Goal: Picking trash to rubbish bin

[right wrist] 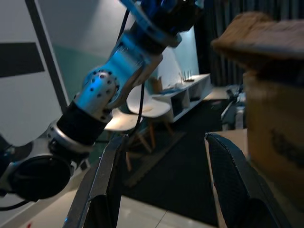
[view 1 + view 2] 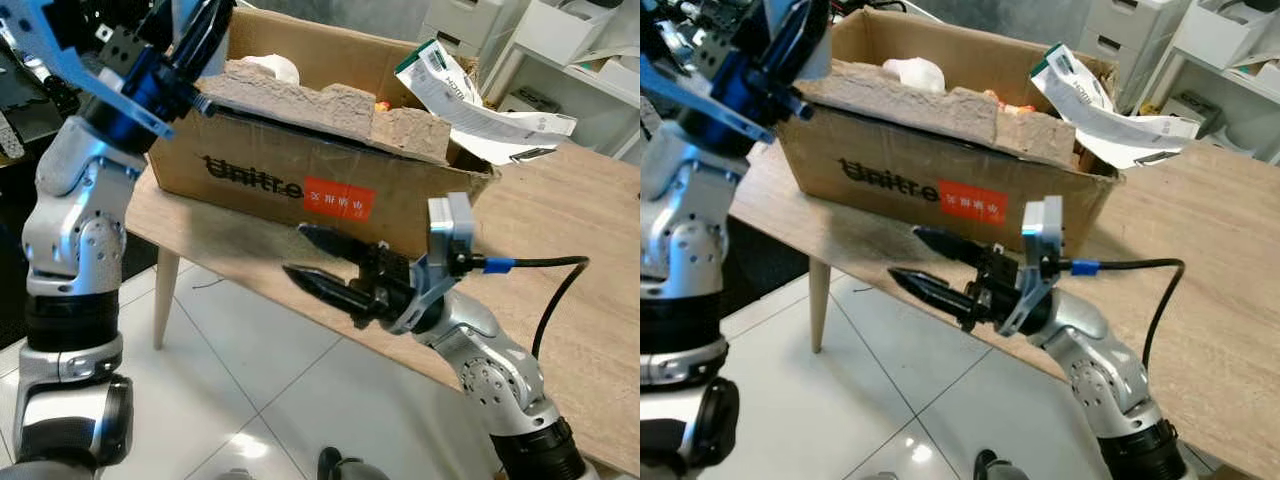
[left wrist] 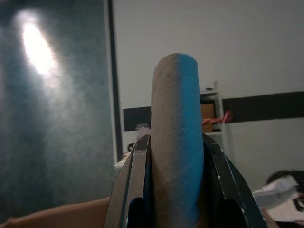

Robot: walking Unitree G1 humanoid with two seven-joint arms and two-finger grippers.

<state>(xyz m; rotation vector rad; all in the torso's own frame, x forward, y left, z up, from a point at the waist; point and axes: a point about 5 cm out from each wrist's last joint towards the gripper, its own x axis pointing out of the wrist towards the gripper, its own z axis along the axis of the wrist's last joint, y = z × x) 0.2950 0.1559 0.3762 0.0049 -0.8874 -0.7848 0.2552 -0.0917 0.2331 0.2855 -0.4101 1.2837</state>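
One cardboard box on wooden table. Left gripper clamps one smooth, rounded, tube-like object. Right gripper spread wide, empty.

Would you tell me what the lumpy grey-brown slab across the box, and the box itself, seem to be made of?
The slab, lying across the box, looks like moulded paper pulp: matte, fibrous, grey-brown, with ragged stepped edges. It might be some other pressed fibre. The box appears to be plain brown corrugated cardboard, dull-surfaced, with printed black lettering and a red label.
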